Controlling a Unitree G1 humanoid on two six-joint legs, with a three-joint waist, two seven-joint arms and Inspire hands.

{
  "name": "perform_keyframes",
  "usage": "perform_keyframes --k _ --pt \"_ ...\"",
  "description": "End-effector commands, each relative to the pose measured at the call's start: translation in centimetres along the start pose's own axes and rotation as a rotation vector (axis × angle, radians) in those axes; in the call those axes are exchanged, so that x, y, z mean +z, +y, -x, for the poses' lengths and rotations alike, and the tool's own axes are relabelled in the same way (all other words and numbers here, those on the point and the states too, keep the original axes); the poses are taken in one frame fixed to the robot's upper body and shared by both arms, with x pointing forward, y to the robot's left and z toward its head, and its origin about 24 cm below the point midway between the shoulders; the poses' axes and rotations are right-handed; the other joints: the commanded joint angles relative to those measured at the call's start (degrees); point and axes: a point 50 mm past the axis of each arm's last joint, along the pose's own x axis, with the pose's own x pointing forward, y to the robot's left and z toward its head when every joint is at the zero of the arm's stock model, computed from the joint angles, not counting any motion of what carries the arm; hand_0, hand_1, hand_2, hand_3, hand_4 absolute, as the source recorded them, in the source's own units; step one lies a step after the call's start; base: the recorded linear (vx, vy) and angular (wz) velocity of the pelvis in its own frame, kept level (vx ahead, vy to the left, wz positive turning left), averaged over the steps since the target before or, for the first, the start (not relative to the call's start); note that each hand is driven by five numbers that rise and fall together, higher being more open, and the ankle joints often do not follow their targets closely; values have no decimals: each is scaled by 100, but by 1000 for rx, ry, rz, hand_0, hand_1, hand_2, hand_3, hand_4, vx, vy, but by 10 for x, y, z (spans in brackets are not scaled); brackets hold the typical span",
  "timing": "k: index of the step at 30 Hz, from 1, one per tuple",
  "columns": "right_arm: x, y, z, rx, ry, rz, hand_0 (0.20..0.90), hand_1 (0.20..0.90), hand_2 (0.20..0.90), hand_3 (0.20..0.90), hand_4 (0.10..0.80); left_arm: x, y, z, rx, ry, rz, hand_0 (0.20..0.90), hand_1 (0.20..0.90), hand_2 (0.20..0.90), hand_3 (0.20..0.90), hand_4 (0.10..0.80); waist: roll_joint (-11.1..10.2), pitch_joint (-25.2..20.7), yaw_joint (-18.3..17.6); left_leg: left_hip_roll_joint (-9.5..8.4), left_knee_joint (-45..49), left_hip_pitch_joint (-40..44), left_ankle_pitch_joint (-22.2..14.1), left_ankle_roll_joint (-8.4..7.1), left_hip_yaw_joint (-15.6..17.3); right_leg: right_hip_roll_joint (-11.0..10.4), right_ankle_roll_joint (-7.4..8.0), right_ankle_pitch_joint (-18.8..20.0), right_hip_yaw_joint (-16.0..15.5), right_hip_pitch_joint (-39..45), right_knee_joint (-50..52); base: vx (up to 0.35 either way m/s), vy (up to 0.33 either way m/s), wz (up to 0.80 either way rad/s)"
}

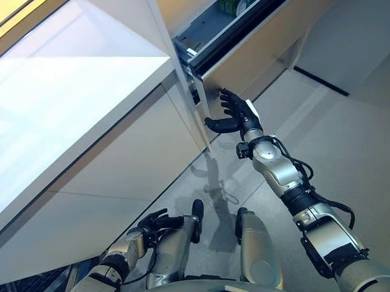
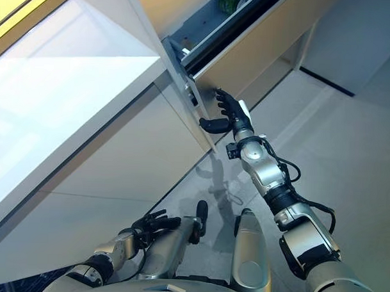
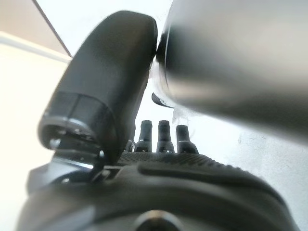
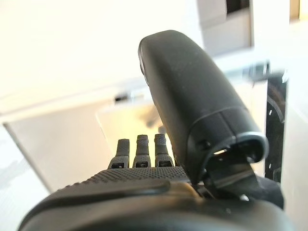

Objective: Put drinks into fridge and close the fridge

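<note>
Right hand reaching flat against the outer face of the half-open fridge drawer.

The right hand (image 1: 238,115) is lying against the fridge drawer (image 1: 262,42) near its lower free edge, fingers straight and spread, thumb sticking out toward the cabinet, gripping nothing. The drawer front is running long from that edge up and away, so a shove toward the fridge body looks like the closing move. Drinks (image 1: 233,4) are lying inside the open drawer. The left hand (image 1: 155,221) is hanging low by the legs, fingers relaxed and empty, much farther from the drawer.
</note>
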Motion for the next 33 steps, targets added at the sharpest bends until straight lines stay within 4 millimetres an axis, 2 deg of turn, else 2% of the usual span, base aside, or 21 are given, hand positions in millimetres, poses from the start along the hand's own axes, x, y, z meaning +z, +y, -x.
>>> perform_keyframes --k 1,7,11,17,21,22,24,26,28,29,32,33 --pt "100 63 -14 224 -332 -33 900 900 900 900 800 -14 8 4 -10 11 -47 900 900 900 900 800 -51 -229 286 -444 939 -107 -716 592 464 -73 -91 475 -110 341 -616 11 12 16" --pt "106 67 -18 175 -333 -73 900 900 900 900 800 -15 9 5 -24 14 -73 900 900 900 900 800 2 -272 395 -487 1173 -145 -877 618 421 -142 -150 316 -156 323 -280 21 -1 18" --pt "108 60 -18 109 -363 -93 900 900 900 900 800 -17 9 6 -37 10 -80 900 900 900 900 800 -10 -325 439 -498 1067 -5 -894 619 355 -138 -160 296 -185 474 -351 42 -23 14" --pt "115 27 -18 -77 -424 -137 900 900 900 900 800 -19 11 6 -20 11 -104 900 900 900 900 800 -101 -405 425 -480 888 166 -899 634 305 -66 -178 300 -204 649 -517 0 -15 1" --pt "96 2 -12 -194 -413 -142 900 900 900 900 800 -18 17 7 39 5 -105 900 900 900 900 800 -310 -530 334 -417 581 402 -932 646 281 15 -133 373 -180 868 -869 -13 -65 0" --pt "84 -7 -8 -225 -396 -139 900 900 900 900 800 -17 20 8 59 4 -113 900 900 900 900 800 -403 -590 296 -386 457 487 -923 649 279 38 -105 419 -168 955 -1042 -19 -69 -2" --pt "68 -13 -2 -255 -362 -133 900 900 900 900 800 -18 24 9 79 3 -113 900 900 900 900 800 -514 -653 248 -355 339 567 -903 644 281 58 -69 488 -160 1058 -1243 -22 -88 -3" --pt "40 -25 10 -281 -307 -141 900 900 900 900 800 -20 30 11 109 4 -114 900 900 900 900 800 -664 -773 163 -308 84 747 -871 656 301 123 -11 582 -117 1243 -1595 -30 -86 -3" --pt "-5 -36 32 -299 -200 -150 900 900 900 900 800 -26 36 13 140 14 -103 900 900 900 900 800 -788 -954 38 -261 -171 935 -826 652 358 177 70 688 -67 1436 -1949 -21 -55 -8" --pt "-17 -39 40 -301 -165 -161 900 900 900 900 800 -28 38 14 147 19 -100 900 900 900 900 800 -821 -1011 6 -251 -270 1003 -807 649 366 194 95 724 -51 1504 -2069 -23 -50 -11" --pt "-88 -41 88 -289 51 -203 900 900 900 900 800 -43 47 20 204 32 -76 900 900 900 900 800 -965 -1309 -160 -188 -768 1339 -707 632 421 299 245 875 34 1804 -2581 -74 -66 -21" --pt "-117 -37 106 -283 179 -239 900 900 900 900 800 -47 52 23 224 31 -64 900 900 900 900 800 -1021 -1426 -222 -149 -927 1442 -667 623 462 325 295 941 43 1892 -2747 -113 -65 -34"
